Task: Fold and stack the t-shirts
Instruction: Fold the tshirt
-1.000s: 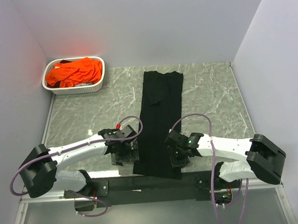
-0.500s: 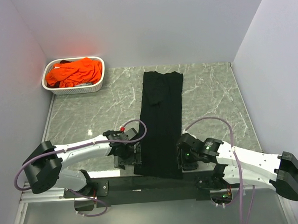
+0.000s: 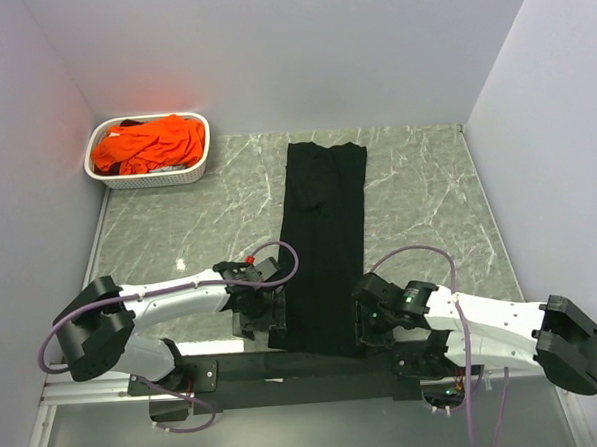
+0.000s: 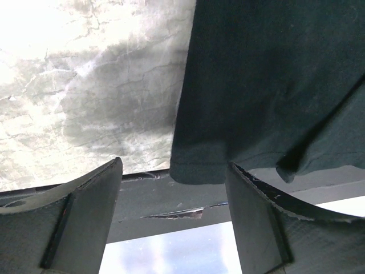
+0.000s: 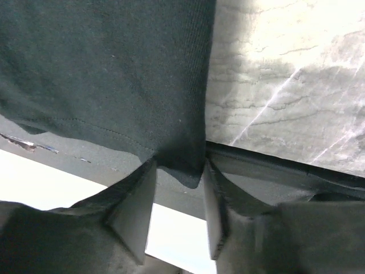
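Observation:
The black t-shirt (image 3: 324,232) lies as a long narrow strip down the middle of the table, its near hem over the front edge. My left gripper (image 3: 263,310) stands open at the shirt's near left corner. In the left wrist view that corner (image 4: 199,168) lies between the spread fingertips, touching neither. My right gripper (image 3: 369,325) is at the near right corner. In the right wrist view its fingers (image 5: 137,211) flank the hanging corner of the black t-shirt (image 5: 179,165), open with a gap showing below. Orange t-shirts (image 3: 154,141) fill the basket.
The white latticed basket (image 3: 88,162) stands at the far left corner against the wall. A dark rail (image 3: 286,366) runs along the table's near edge under the shirt's hem. Walls close in the left, back and right.
Both grippers have drawn back toward the near edge, to the shirt's two near corners. The right arm has swung out to the right. The shirt has not moved.

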Controlling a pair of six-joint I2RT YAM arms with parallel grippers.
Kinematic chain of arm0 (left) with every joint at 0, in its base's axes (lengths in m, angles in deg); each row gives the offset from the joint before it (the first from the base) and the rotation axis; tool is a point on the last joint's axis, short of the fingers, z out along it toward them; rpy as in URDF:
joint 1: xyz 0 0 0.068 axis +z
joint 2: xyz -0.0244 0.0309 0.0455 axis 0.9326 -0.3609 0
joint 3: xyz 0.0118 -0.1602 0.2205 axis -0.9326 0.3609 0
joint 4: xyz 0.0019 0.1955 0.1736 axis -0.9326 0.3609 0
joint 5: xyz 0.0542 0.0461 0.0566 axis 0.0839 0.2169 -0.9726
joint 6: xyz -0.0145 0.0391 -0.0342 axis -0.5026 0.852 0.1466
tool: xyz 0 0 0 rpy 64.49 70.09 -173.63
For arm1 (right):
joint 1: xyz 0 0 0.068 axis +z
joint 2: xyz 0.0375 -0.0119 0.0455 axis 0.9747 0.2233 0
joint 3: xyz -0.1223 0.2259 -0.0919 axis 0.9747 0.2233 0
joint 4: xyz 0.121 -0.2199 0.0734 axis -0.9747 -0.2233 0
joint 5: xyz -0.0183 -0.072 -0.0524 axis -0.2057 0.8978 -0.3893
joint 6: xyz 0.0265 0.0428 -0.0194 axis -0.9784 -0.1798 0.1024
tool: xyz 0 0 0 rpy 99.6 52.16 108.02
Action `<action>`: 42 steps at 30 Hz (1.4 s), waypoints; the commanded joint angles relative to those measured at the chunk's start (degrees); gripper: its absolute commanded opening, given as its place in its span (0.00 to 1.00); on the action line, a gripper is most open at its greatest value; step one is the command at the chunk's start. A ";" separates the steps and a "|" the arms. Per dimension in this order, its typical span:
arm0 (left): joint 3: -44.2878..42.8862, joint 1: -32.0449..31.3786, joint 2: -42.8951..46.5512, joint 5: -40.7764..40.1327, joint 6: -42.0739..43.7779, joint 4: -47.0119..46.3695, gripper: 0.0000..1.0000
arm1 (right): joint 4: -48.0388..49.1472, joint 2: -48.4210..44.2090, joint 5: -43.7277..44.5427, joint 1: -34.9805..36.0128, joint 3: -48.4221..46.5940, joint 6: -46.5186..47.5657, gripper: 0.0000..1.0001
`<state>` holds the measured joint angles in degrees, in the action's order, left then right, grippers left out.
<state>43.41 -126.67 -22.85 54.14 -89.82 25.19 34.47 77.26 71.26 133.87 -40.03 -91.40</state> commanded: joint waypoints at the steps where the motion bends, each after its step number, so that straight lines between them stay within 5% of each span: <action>1: -0.63 -0.45 -0.41 0.56 -0.84 -1.31 0.78 | 2.63 1.56 0.76 0.44 1.71 -0.16 0.44; 13: -0.90 -0.62 -2.96 2.22 0.13 -2.45 0.70 | -0.18 -1.07 2.69 0.44 2.68 -0.69 0.00; 27: -0.37 -1.85 -6.47 3.11 -0.84 -2.28 0.47 | -0.53 -0.72 2.78 0.44 1.63 0.19 0.00; 42: -2.30 -5.02 -9.90 2.84 -1.37 -0.43 0.01 | -1.06 -0.72 2.17 0.44 0.40 1.42 0.00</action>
<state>40.73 -130.41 -30.65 56.74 -90.65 24.73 35.12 76.34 71.11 133.91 -38.66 -91.31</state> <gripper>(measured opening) 0.040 0.023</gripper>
